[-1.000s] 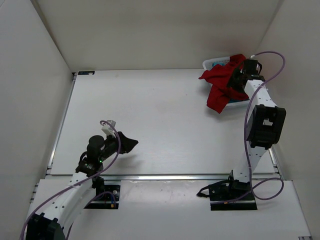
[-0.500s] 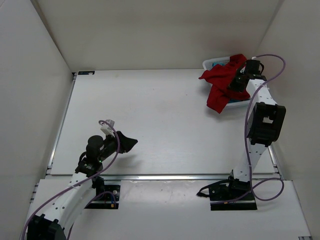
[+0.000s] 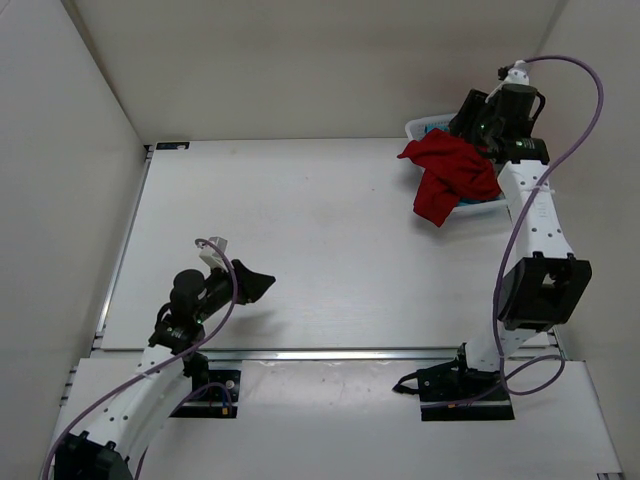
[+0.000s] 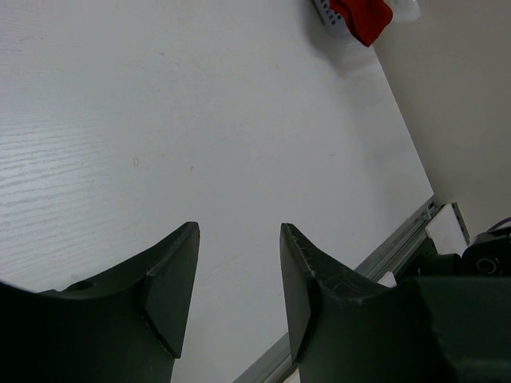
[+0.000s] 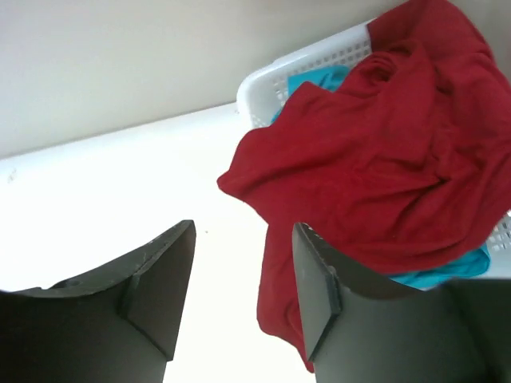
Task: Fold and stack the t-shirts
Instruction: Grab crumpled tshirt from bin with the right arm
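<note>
pickup step: right claw (image 5: pixel 243 239) open, empty, above red shirt (image 5: pixel 375 183) draped over basket (image 5: pixel 319 60); left claw (image 4: pixel 239 231) open, idle. next: descend, grip cloth.

light: bright, even, overhead | shadows: faint, soft beside left gripper (image 3: pixel 266 284) on table (image 3: pixel 330 220) | glare: table blown white in right wrist view | focus: fingers (image 5: pixel 160 279) soft, dark close-up

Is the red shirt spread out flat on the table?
No, the red shirt is bunched up over the white basket, with one end hanging down past its rim.
</note>
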`<move>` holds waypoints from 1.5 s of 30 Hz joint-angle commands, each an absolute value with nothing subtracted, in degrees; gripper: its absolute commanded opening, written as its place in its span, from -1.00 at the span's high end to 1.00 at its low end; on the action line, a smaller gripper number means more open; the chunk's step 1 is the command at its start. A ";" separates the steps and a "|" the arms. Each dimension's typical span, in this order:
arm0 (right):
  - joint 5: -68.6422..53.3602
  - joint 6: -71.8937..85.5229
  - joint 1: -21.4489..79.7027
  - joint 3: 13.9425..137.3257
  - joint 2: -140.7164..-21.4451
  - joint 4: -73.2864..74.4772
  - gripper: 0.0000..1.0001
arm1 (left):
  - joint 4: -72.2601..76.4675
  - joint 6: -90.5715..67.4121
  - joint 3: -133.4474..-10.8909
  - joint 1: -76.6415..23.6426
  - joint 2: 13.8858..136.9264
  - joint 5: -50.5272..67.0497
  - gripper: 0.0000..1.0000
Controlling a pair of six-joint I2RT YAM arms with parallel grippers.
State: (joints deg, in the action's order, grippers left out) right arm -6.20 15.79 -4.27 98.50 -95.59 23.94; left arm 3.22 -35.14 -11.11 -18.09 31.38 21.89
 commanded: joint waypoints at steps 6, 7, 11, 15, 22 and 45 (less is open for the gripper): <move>-5.10 9.58 -5.36 98.61 -104.67 27.86 0.11 | 3.34 -35.95 -12.39 -17.14 29.62 23.47 -0.12; -5.18 9.41 -5.45 98.79 -105.72 28.30 0.12 | 3.34 -36.03 -11.87 -17.23 29.79 23.47 -0.12; -5.98 9.66 -5.62 99.23 -109.41 29.97 0.13 | 4.83 -35.95 -11.16 -16.88 30.85 23.64 -0.13; -5.98 9.14 -5.62 100.72 -112.41 31.99 0.08 | 5.63 -36.30 -10.11 -16.79 31.73 23.73 -0.13; -6.94 10.02 -5.98 101.51 -115.83 32.43 0.09 | 7.20 -36.39 -9.06 -16.35 32.25 23.47 -0.11; 7.32 9.32 6.58 110.81 -92.91 31.11 1.00 | 5.10 -34.19 -17.74 -17.14 36.04 24.00 -0.12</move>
State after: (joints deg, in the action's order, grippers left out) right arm 6.07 10.87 2.17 103.77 -98.26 33.12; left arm 6.00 -35.99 -12.97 -17.41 36.32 23.11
